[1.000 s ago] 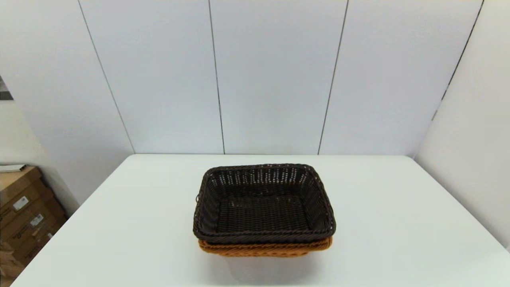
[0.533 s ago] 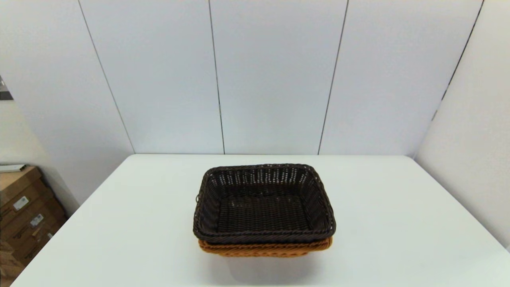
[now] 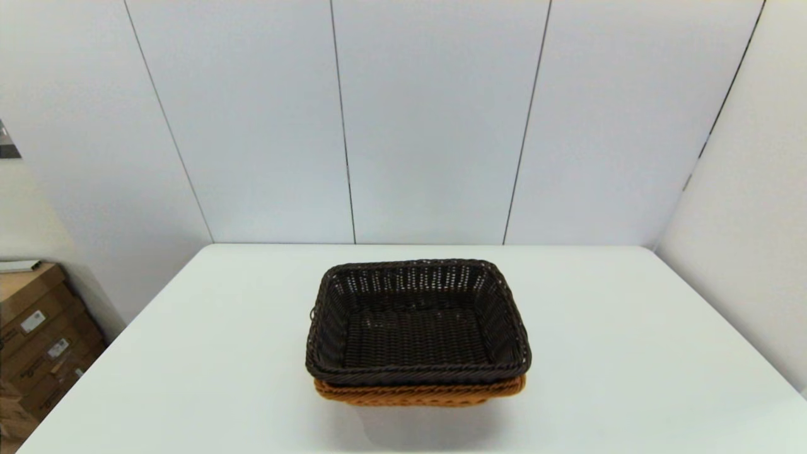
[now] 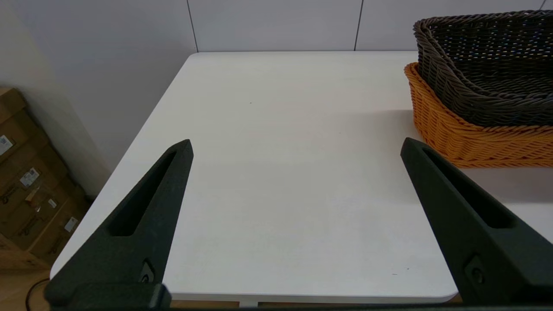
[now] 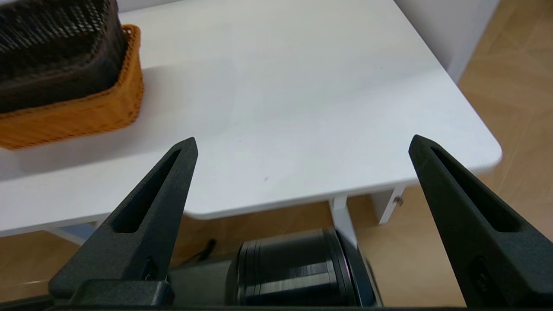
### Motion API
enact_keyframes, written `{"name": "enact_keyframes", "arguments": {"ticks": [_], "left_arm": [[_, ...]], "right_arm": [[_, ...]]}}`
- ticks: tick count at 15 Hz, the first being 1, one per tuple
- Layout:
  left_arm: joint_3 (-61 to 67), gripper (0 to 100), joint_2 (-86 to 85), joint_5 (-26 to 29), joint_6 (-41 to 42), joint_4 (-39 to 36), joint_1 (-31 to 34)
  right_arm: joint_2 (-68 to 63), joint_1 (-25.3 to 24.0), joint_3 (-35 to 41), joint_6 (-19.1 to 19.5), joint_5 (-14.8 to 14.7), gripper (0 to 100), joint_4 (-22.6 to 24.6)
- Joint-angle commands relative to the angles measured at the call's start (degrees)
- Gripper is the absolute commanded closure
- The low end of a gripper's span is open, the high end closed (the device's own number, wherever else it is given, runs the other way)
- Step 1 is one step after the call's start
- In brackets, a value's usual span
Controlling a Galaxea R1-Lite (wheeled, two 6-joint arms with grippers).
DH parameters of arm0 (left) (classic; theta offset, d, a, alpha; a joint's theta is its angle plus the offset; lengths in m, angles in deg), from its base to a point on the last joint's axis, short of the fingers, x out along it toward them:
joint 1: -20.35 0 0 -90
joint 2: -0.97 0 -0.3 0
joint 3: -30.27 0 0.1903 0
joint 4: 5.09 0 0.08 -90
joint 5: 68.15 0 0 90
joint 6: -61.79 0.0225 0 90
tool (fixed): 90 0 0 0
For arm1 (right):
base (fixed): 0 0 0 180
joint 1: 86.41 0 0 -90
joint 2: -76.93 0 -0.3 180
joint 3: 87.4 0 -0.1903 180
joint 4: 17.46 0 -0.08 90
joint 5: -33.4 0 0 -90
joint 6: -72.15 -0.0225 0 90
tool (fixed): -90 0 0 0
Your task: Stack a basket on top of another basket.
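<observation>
The dark basket (image 3: pixel 417 321) sits nested in the orange basket (image 3: pixel 419 392), near the middle of the white surface (image 3: pixel 630 353); only the orange rim and near wall show beneath it in the head view; the left end effector (image 4: pixel 296 147) hangs back by the surface's near left edge, fingers spread wide, gripping nothing; the right end effector (image 5: pixel 302 144) is off the near right corner, likewise wide and empty; cardboard boxes (image 3: pixel 38 340) stand on the floor at the left.

White table (image 3: pixel 630 353) — cardboard boxes (image 3: pixel 38 340) stacked on the floor beside it.
</observation>
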Motion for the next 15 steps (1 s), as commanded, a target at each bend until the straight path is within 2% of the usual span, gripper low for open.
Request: {"name": "enact_keyframes", "arguments": {"ticks": [1, 2, 3, 4, 5, 8, 15], "left_arm": [[0.0, 0, 0.0, 0.0, 0.0, 0.0, 0.0], [0.0, 0, 0.0, 0.0, 0.0, 0.0, 0.0], [0.0, 0, 0.0, 0.0, 0.0, 0.0, 0.0], [0.0, 0, 0.0, 0.0, 0.0, 0.0, 0.0], [0.0, 0, 0.0, 0.0, 0.0, 0.0, 0.0], [0.0, 0, 0.0, 0.0, 0.0, 0.0, 0.0], [0.0, 0, 0.0, 0.0, 0.0, 0.0, 0.0]], "right_arm": [[0.1, 0.0, 22.3, 9.1, 0.3, 0, 37.1], [0.1, 0.0, 25.7, 11.7, 0.8, 0, 41.9], [0.1, 0.0, 28.4, 14.0, 0.8, 0, 44.1], [0.1, 0.0, 29.1, 14.2, 1.8, 0, 45.5], [0.1, 0.0, 29.5, 14.1, 3.9, 0, 46.0], [0.1, 0.0, 31.5, 15.0, 7.0, 0, 46.2], [0.1, 0.0, 31.6, 14.3, 7.2, 0, 46.3]]}}
